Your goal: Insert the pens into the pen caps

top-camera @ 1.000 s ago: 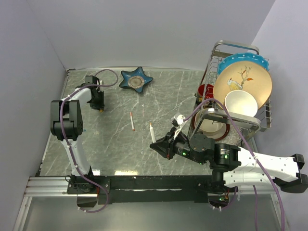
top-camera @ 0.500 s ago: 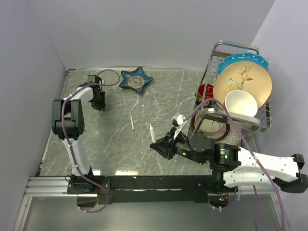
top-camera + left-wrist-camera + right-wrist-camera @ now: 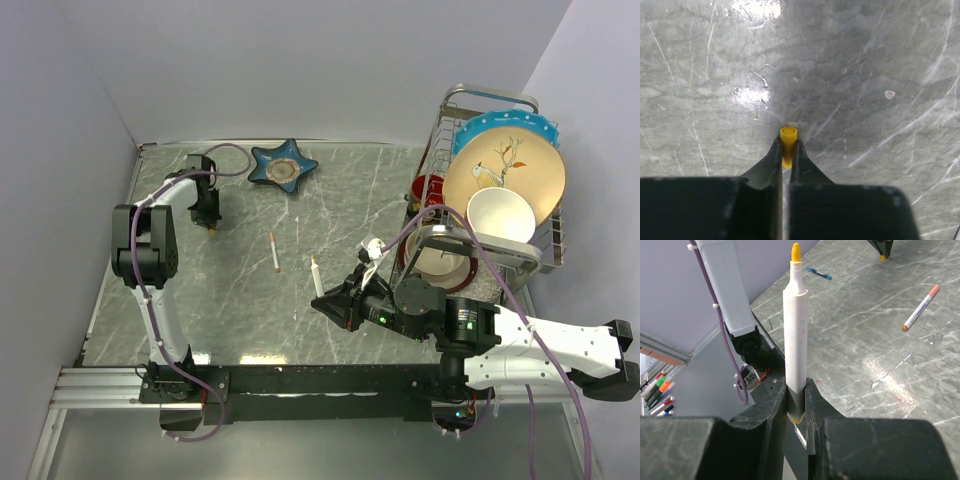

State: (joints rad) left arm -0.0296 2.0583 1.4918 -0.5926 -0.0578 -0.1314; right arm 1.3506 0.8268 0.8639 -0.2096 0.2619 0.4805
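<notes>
On the grey marble table (image 3: 380, 190), beside a dish rack (image 3: 490, 93) stacked with plates and a bowl, two arms prepare to join a pen to its cap. The right arm (image 3: 540, 345) is held high and folded along the near edge, its forearm pointing left toward the table's middle. The left arm (image 3: 145, 250) reaches out to the far left corner, wrist bent down so the fingers point at the surface. The right gripper (image 3: 796, 390) is clamped on the bottom end of the upright pen (image 3: 795, 340) and holds it vertical with the yellow tip uppermost, a pose that appears meant to offer the bare tip to a cap. The left gripper (image 3: 786, 147) pinches the yellow cap (image 3: 788, 135) between its fingertips, low over the marble; whether the cap is clear of the surface cannot be told. The cap's open mouth shows just beyond the fingertips, so the grip leaves the opening free, likely so the tip can enter. Pen and cap are well apart: the cap at the far left, the pen near the middle front. Between them the loose pen (image 3: 274, 251) lies flat on the table, untouched, orange at both ends; whether it already wears its cap is too small to tell
</notes>
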